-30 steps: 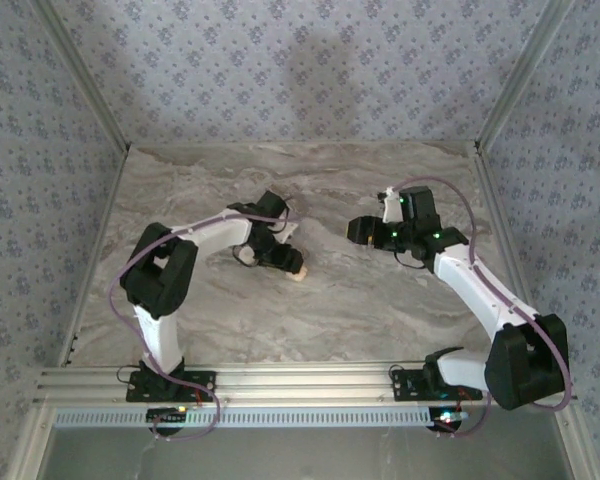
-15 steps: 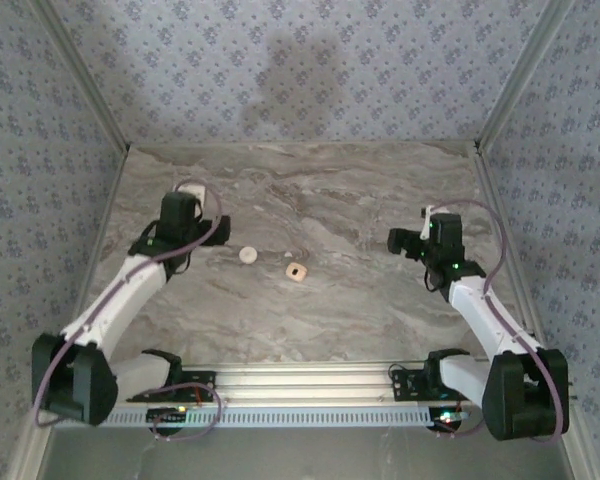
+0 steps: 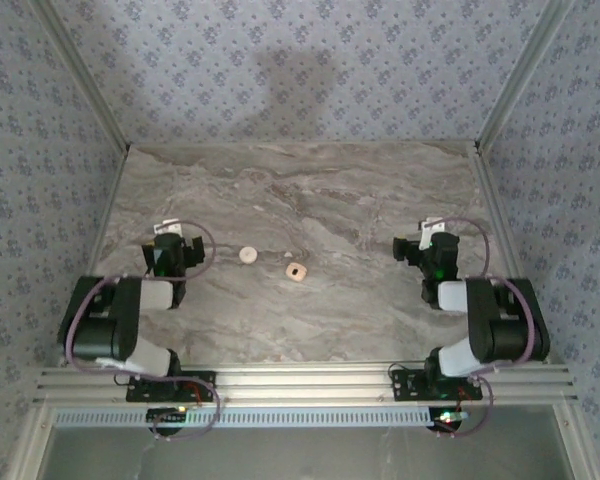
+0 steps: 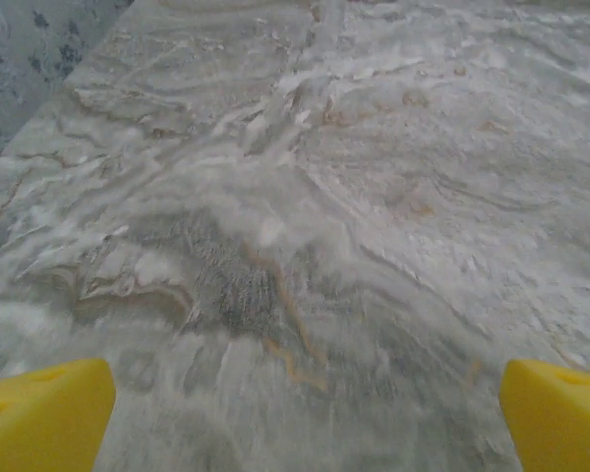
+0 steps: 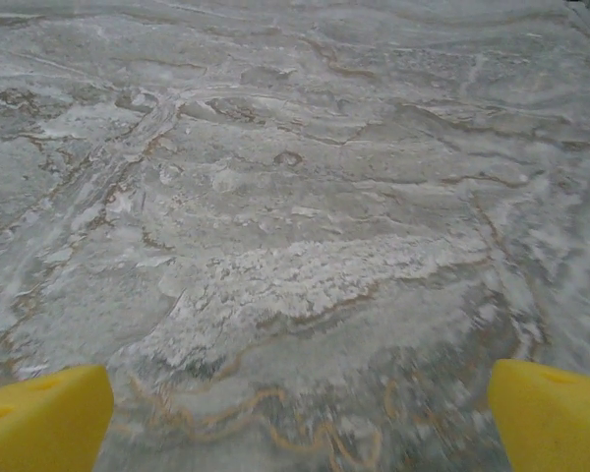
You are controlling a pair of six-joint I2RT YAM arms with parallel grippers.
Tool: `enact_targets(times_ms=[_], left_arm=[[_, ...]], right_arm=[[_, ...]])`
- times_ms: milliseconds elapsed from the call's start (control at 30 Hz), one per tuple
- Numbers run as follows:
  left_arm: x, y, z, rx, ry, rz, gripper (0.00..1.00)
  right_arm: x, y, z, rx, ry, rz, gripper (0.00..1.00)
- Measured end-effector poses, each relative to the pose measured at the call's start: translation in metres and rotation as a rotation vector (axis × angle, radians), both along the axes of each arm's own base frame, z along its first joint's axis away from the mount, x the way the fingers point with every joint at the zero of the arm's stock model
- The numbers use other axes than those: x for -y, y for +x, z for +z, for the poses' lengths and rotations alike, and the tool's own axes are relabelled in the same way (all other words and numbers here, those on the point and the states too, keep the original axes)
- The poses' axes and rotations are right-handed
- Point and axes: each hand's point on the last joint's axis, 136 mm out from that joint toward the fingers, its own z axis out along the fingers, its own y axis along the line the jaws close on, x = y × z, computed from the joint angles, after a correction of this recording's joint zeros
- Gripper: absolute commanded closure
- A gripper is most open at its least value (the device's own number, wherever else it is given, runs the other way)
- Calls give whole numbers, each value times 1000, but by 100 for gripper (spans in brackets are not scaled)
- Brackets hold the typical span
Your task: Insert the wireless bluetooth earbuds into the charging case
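The charging case lies in two cream parts on the marble table: a plain round disc and, just to its right, a rounded part with a dark hollow. The earbuds are not to be made out. My left gripper is drawn back at the left, well away from the disc. My right gripper is drawn back at the right, far from the hollow part. In the left wrist view the left gripper stands open, its yellow fingers wide apart over bare marble. The right gripper is open too, with bare marble between its fingers.
The marble table is walled by patterned panels at the back and on both sides. An aluminium rail runs along the near edge, with both arm bases on it. Both arms are folded close to their bases.
Both arms have pulled back from the table's middle and folded toward their bases. Both grippers have opened wide. The two case parts now lie uncovered.
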Motion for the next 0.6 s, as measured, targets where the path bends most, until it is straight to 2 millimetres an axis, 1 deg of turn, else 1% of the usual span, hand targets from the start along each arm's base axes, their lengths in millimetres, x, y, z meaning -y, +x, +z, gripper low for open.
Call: enact_targets(times_ms=[33,67,133,167,200,300,600], left_arm=[[-3,2,-3,-5,-10,0,0],[-6,4,-2,16,-16,4,0],[-11,6,3,35,-25,10,0],[-11,9,8,61,-26,9,0],[-10,11,12,81,-28,6,0],[-7,14,16,92,-33,-8,0],[3,18,19,97,-51,-67,0]], right_arm=[[0,0,-6,-22,4,8,0],[0,1,-7,-20,13,13,0],[6,5,-2,-4,26,5,0],[9,8,2,12,26,-2,0],[10,11,6,24,26,-4,0],[9,15,12,44,25,0,0],[10,15,12,46,25,-1,0]])
